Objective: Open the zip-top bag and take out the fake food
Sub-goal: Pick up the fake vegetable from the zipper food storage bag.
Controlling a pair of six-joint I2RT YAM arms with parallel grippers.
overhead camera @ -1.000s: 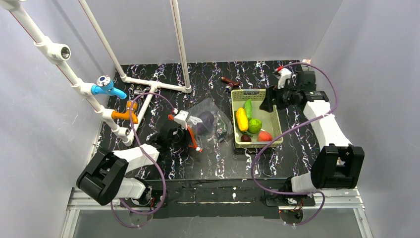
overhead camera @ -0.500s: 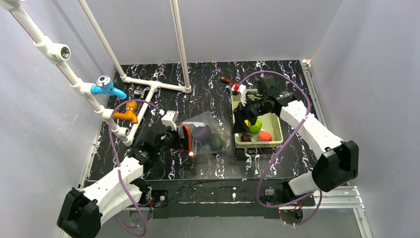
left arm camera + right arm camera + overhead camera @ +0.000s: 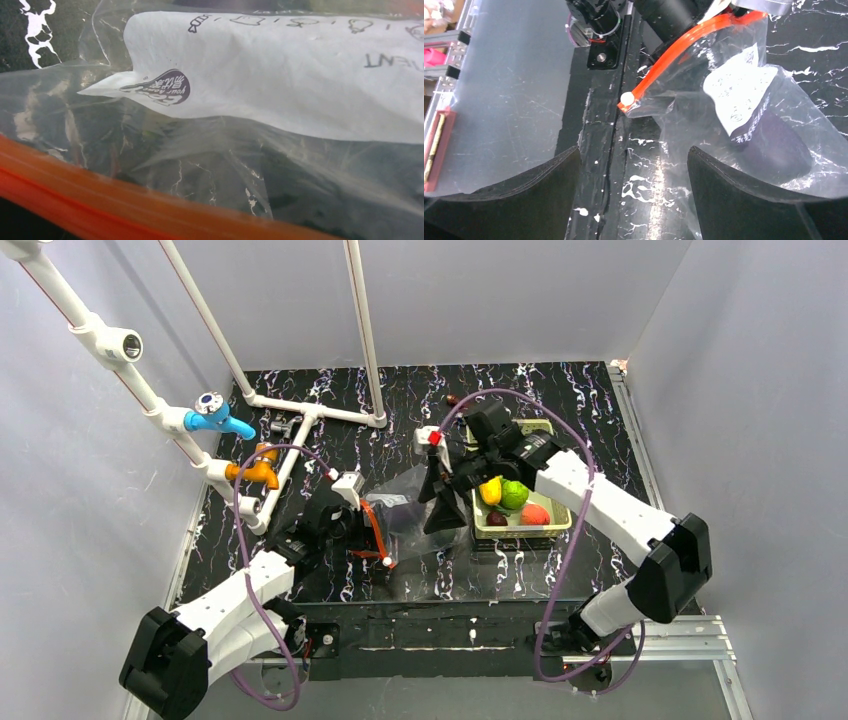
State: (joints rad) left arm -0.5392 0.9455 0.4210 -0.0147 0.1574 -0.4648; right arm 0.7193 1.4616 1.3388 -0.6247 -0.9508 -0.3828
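The right pincer (image 3: 633,150) is hovering with its two dark fingers standing apart, gripping nothing. Just beneath and ahead of it, the zip-top bag (image 3: 694,115) is lying on the black marbled table (image 3: 644,190). A dark purple piece of fake food (image 3: 774,147) is sitting inside it under a white label (image 3: 736,92).

The left pincer (image 3: 368,528) is sitting right at the bag's red-orange zipper strip (image 3: 75,192); whether it is gripping cannot be told.

Beside the right pincer, away from the bag, a yellow-green basket (image 3: 520,531) is holding a yellow piece (image 3: 490,490), a green round fruit (image 3: 514,494) and a red-orange tomato (image 3: 535,514).
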